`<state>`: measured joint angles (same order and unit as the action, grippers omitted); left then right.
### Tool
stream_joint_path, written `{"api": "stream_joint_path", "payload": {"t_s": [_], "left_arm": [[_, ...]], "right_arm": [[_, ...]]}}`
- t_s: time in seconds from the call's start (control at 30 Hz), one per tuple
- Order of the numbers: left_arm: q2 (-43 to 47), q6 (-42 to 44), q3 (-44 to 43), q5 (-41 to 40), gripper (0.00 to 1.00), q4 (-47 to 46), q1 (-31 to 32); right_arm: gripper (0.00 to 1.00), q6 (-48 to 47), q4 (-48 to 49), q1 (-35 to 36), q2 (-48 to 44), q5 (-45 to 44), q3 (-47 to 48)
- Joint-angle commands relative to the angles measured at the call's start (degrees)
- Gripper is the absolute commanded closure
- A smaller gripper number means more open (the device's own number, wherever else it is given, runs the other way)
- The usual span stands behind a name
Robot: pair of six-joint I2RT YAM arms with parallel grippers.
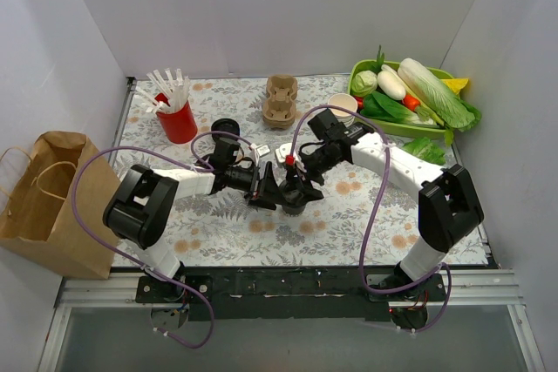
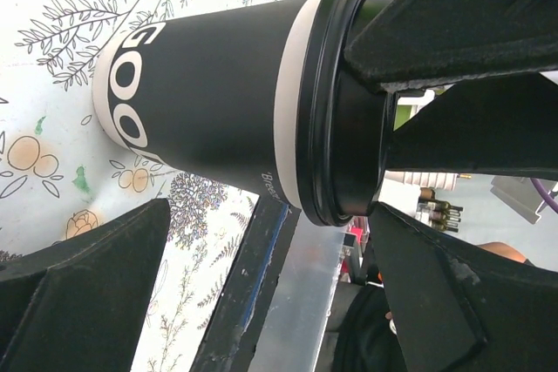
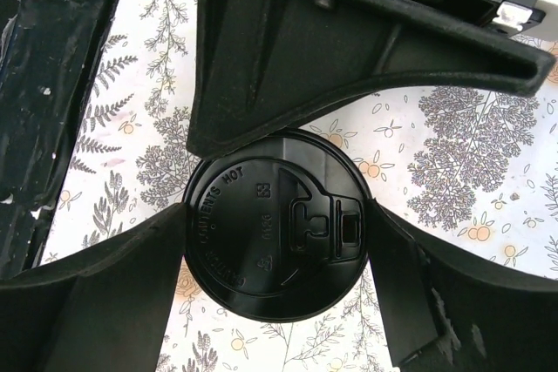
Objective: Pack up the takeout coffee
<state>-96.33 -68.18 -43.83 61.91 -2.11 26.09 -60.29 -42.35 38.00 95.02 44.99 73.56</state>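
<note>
The takeout coffee [image 1: 296, 195] stands upright mid-table, a black-printed paper cup [image 2: 209, 93] with white lettering and a round black lid [image 3: 275, 233]. My right gripper [image 3: 275, 215] reaches down over it, its two fingers [image 3: 105, 294] touching opposite sides of the lid's rim. My left gripper [image 2: 270, 215] is open right beside the cup on its left, and its fingers [image 2: 78, 294] stand wide apart without touching the cup. The tan pulp carrier [image 1: 281, 100] sits empty at the back centre.
A red cup of white straws [image 1: 179, 119] stands back left, with a loose black lid [image 1: 225, 126] near it. A white open cup [image 1: 342, 106] is behind the right arm. A green tray of vegetables [image 1: 362, 71] fills the back right. A brown paper bag [image 1: 52, 198] stands off the left edge.
</note>
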Motion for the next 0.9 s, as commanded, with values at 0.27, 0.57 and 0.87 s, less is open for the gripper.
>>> {"api": "stream_joint_path", "payload": {"t_s": [0.27, 0.57, 0.87], "left_arm": [[-2.3, 6.1, 1.0, -8.6, 0.03, 3.5, 0.5], [-5.4, 10.9, 1.5, -13.3, 0.05, 3.9, 0.1], [-8.0, 11.0, 0.1, -21.6, 0.07, 9.7, 0.0]], "right_arm": [[0.18, 3.6, 3.1, 0.6, -1.3, -2.1, -5.2], [0.21, 4.3, 3.8, 0.6, -1.3, -4.3, -7.0], [0.22, 5.3, 4.4, 0.6, -1.8, -5.3, -7.9]]}}
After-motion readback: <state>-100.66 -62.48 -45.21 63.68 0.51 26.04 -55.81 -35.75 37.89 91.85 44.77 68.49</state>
